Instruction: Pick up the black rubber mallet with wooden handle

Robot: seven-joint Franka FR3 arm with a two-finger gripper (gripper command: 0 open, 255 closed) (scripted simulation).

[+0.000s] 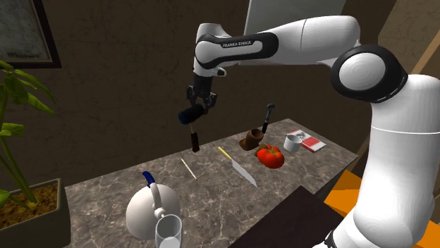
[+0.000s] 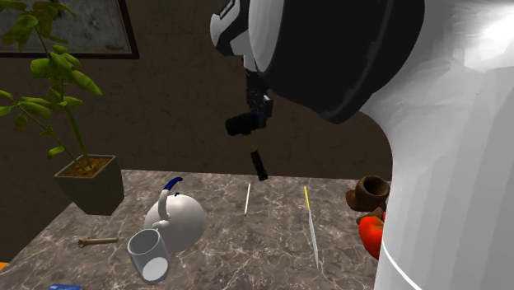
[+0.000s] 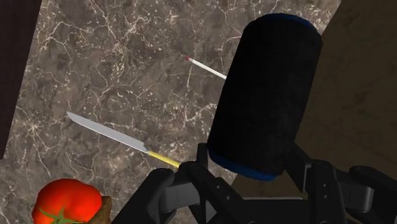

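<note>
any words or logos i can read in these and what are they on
"FRANKA EMIKA": in white letters on the dark band of the white arm, seen in the shoulder view.
Red and white flat thing at the table's far end: any print on it is too small to read.
Black mallet held in the jaws: no lettering on it.
Nothing else readable.

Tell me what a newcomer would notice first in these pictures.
First the black mallet, clasped in the gripper and hanging in the air above the marbled counter. Next comes the red tomato on the counter toward the shoulder view's right. Then there is the white kettle at that view's lower left.
</note>
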